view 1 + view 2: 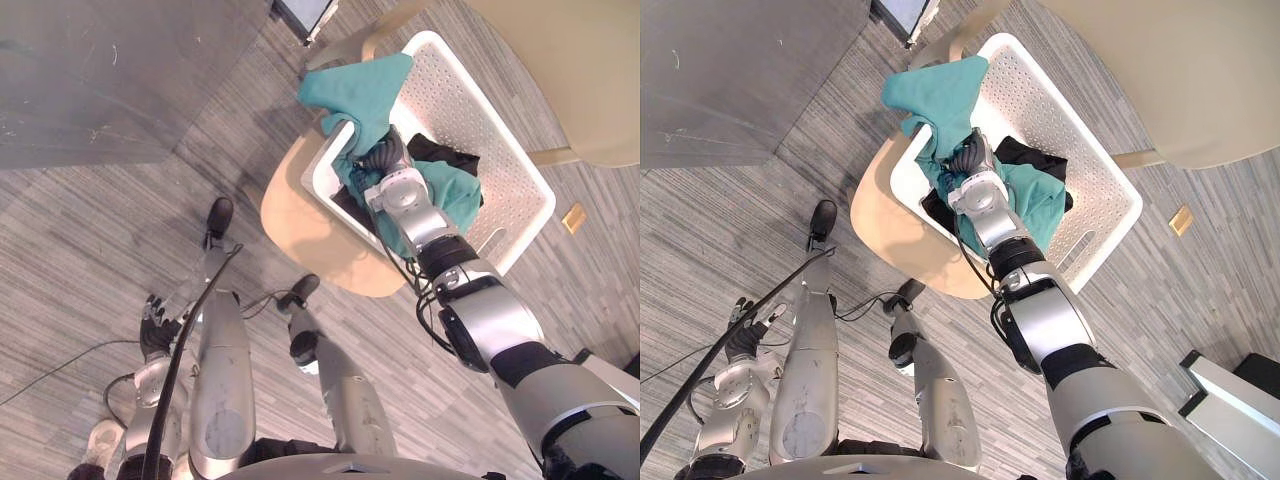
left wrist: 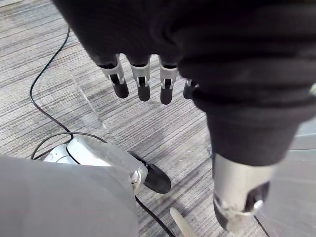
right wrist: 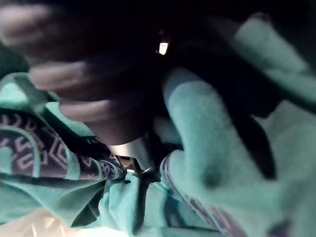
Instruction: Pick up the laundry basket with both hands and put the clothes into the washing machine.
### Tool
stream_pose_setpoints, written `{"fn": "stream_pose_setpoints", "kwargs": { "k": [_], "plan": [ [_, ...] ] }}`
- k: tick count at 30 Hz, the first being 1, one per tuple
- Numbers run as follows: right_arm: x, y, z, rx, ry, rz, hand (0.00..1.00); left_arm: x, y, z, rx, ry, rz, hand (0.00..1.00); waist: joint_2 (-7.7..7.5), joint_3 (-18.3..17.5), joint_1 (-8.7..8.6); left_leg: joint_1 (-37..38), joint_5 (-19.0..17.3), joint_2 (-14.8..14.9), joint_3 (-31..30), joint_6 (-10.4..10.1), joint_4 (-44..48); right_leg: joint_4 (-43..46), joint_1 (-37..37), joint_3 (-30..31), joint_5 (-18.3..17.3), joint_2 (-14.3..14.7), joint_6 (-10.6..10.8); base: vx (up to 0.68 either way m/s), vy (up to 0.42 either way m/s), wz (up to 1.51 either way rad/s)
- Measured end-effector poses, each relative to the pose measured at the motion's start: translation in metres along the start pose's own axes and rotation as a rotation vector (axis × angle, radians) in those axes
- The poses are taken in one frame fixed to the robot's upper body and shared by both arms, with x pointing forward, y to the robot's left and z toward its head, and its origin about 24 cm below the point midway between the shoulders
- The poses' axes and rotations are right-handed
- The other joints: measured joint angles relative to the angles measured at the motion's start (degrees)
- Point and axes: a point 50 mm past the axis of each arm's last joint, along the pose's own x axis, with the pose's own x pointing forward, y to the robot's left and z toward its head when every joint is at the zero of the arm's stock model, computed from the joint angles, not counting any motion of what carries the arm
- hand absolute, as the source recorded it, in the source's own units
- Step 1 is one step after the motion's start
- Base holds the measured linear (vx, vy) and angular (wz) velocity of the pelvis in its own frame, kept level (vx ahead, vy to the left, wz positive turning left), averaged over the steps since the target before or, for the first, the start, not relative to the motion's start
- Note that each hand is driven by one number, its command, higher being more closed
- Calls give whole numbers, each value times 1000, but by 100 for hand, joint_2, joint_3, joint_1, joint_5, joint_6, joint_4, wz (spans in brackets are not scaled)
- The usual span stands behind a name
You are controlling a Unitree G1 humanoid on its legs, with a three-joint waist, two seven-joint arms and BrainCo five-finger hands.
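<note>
A white perforated laundry basket [image 1: 470, 110] rests on a tan round seat [image 1: 300, 215]. Inside lie a teal patterned cloth [image 1: 360, 85] and a black garment [image 1: 440, 150]; part of the teal cloth hangs over the basket's far rim. My right hand [image 1: 385, 155] is down in the basket among the clothes, and in the right wrist view its curled fingers [image 3: 74, 79] close on the teal cloth [image 3: 207, 148]. My left hand [image 1: 155, 315] hangs low by my side over the floor, far from the basket, its fingers [image 2: 143, 84] straight and holding nothing.
A large beige chair backrest stands beside the basket at the upper right. A grey flat panel [image 1: 100, 70] fills the upper left, with a dark box [image 1: 305, 15] at the top edge. Striped grey carpet [image 1: 90, 240] lies all round.
</note>
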Motion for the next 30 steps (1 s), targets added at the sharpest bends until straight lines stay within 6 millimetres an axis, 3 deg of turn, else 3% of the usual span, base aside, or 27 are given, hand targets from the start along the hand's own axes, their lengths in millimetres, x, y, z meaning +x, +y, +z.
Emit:
{"fn": "stream_pose_setpoints", "kwargs": {
  "k": [5,7,9,10,14,21,24,30],
  "plan": [
    [-1,-8,-12,393,113,-112,100,0,-4,0,-34,11,-1,0,4,2,21,1,0,-1,4,-1,0,-1,0,2,0,-7,0,0,0,0],
    [-4,-12,-20,676,170,-213,100,0,-6,-1,-58,18,6,0,6,4,27,2,0,-2,9,-1,0,-1,-1,7,0,-9,0,0,0,0],
    [-6,-12,-25,850,192,-262,100,0,-7,-1,-65,21,10,0,7,4,26,3,-2,-1,13,-2,0,-2,-4,12,0,-8,0,0,0,0],
    [-8,-12,-27,1048,199,-304,100,2,-9,-1,-75,28,12,0,7,5,26,4,-5,1,18,-6,0,-3,-5,17,0,-7,0,0,0,0],
    [-16,-11,-14,1454,113,-375,100,7,-18,2,-91,35,7,0,10,6,10,5,-10,8,33,-14,-3,-19,-10,31,0,-3,0,0,0,0],
    [-39,-1,23,1855,-118,-278,100,8,-23,3,-91,35,-13,0,9,6,-55,5,-2,8,73,-43,-8,-62,-10,61,0,-2,0,0,0,0],
    [-55,4,42,1923,-234,-167,100,8,-21,3,-86,46,-8,0,9,6,-145,22,0,-21,79,-48,-5,-68,5,68,3,-19,3,0,0,0],
    [-79,-7,48,1957,-406,-123,100,8,-20,1,-82,62,-4,0,8,6,-245,200,-39,-71,108,-80,-6,-57,174,91,8,-78,13,17,27,3]
  ]
}}
